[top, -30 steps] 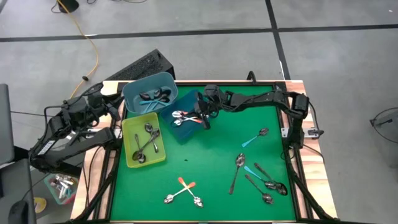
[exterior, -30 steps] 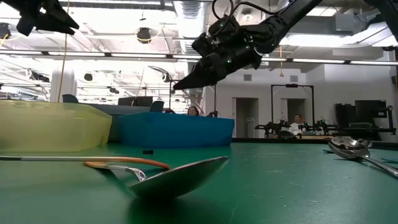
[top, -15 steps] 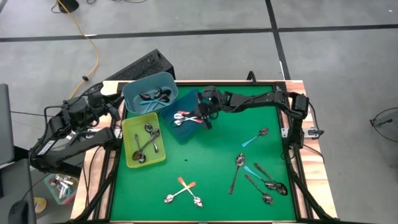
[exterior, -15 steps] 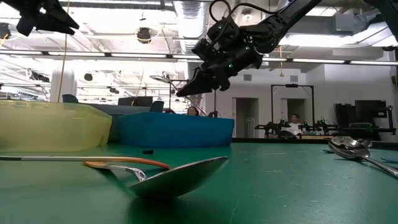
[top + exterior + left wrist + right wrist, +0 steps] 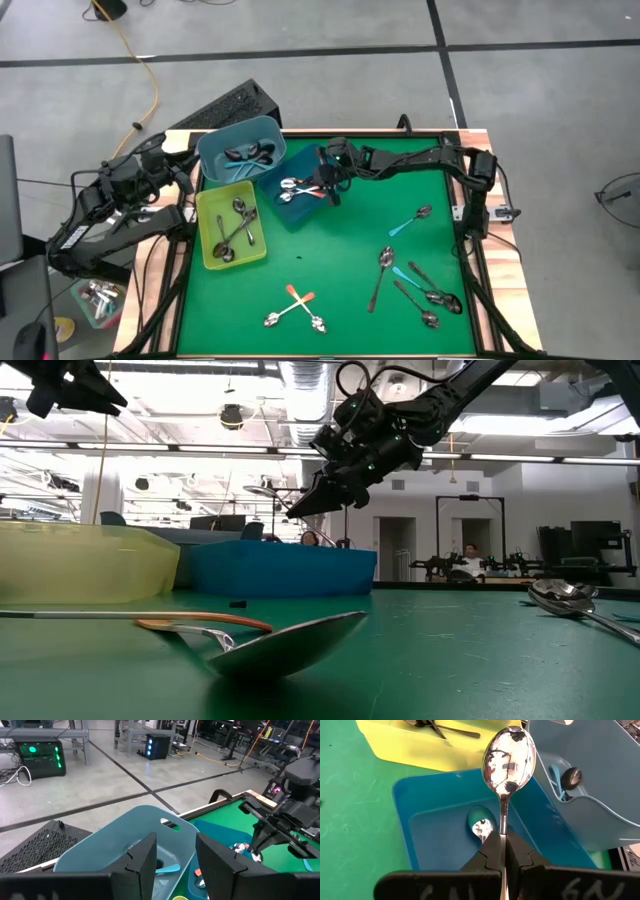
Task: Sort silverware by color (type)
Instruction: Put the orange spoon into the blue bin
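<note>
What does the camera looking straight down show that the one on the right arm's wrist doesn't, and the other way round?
Only the overhead view shows the whole green table, the loose spoons on it and the left arm waiting off its left edge. Only the wrist view shows the right gripper shut on a spoon, bowl outward. Both show the yellow bin, the dark blue bin and the pale blue tub.

Open green desk [image 5: 330, 255] mid-surface, passable between bins and scattered spoons [image 5: 415, 285]. Blocked at rear left by yellow bin [image 5: 230, 228], dark blue bin [image 5: 297, 203], light blue bin [image 5: 240, 150], closely packed.
</note>
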### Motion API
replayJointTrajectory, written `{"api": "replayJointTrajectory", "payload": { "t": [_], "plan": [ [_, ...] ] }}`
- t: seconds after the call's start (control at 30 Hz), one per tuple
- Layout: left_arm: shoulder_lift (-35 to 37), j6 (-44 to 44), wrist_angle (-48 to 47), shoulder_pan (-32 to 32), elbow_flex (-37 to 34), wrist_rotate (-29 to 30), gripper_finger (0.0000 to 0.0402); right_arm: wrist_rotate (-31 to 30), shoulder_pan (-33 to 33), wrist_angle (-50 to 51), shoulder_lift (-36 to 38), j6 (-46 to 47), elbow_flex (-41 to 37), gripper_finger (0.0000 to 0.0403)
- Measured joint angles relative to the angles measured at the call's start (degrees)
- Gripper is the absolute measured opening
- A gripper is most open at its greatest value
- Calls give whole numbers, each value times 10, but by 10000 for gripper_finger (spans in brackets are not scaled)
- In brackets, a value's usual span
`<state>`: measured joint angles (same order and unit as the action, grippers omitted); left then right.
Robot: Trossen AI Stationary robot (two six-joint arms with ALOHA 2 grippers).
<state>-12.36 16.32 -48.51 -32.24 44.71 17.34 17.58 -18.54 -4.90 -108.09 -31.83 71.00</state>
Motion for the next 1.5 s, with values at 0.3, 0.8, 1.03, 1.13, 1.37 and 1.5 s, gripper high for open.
{"api": "replayJointTrajectory", "payload": {
  "t": [0.3,0.8,1.03,1.13,1.37,1.5],
  "plan": [
    [0,0,0,0,0,-2,122,-20,0,-21,-57,18,12,11],
    [0,0,-1,0,0,-2,122,-44,-13,9,-79,36,24,11],
    [0,0,-1,0,0,-2,122,-51,-16,5,-106,46,23,11],
    [0,0,-1,0,0,-2,122,-66,-11,1,-108,51,23,12],
    [0,0,-1,0,0,-2,122,-74,-12,-7,-108,70,23,40],
    [0,0,-1,0,0,-2,122,-88,-12,-7,-108,76,23,51]
  ]
}}
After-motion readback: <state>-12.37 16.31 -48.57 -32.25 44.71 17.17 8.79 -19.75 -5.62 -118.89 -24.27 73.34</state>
